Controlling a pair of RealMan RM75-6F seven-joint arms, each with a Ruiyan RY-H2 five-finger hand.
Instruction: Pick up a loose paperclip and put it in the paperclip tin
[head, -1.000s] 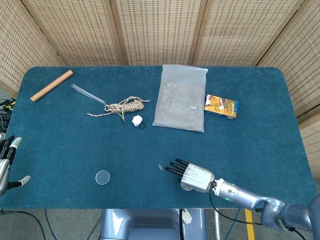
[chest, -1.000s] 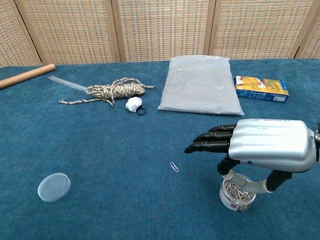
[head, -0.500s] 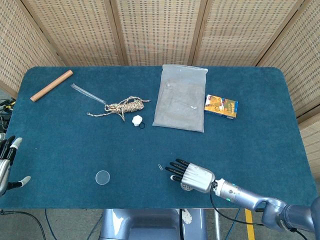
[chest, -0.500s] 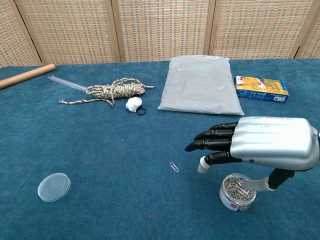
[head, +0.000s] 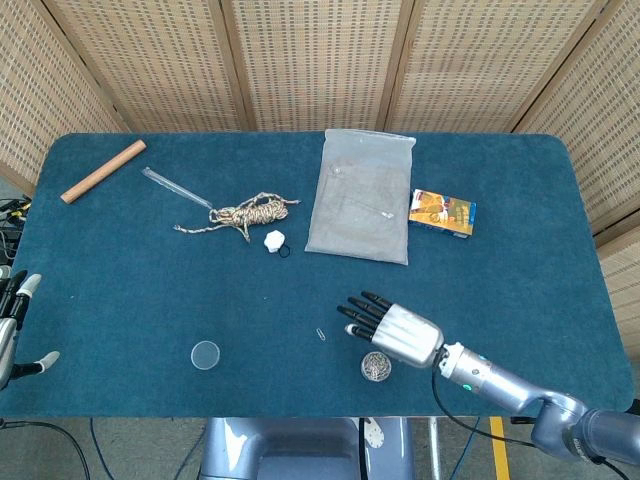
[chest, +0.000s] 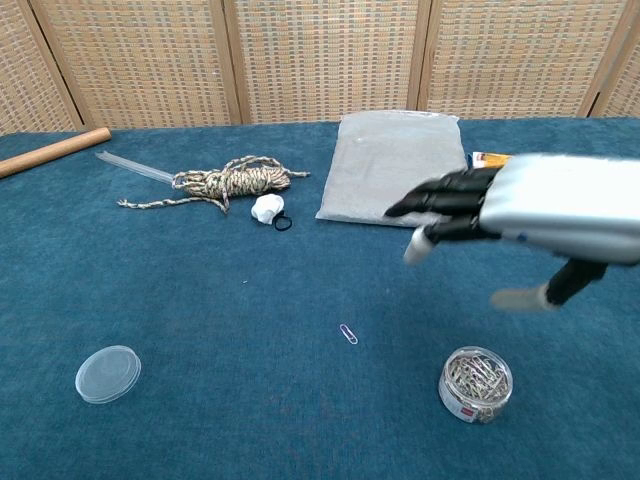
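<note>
A loose paperclip (chest: 348, 334) (head: 320, 334) lies flat on the blue cloth near the front. The paperclip tin (chest: 475, 384) (head: 376, 366), a small round open tin full of clips, stands to its right. My right hand (chest: 520, 215) (head: 393, 328) hovers above and behind the tin, fingers spread and pointing left, holding nothing. The fingers and part of the palm of my left hand (head: 14, 320) show at the left edge of the head view, apart and empty.
The tin's clear round lid (chest: 108, 373) lies at the front left. Farther back are a rope coil (chest: 230, 180), a white cap with a black ring (chest: 267, 209), a grey bag (chest: 402, 168), a small box (head: 442, 213), a wooden dowel (head: 102, 171) and a clear tube (head: 175, 187).
My right hand has risen off the tin and moved back, uncovering the tin. The loose paperclip has not moved.
</note>
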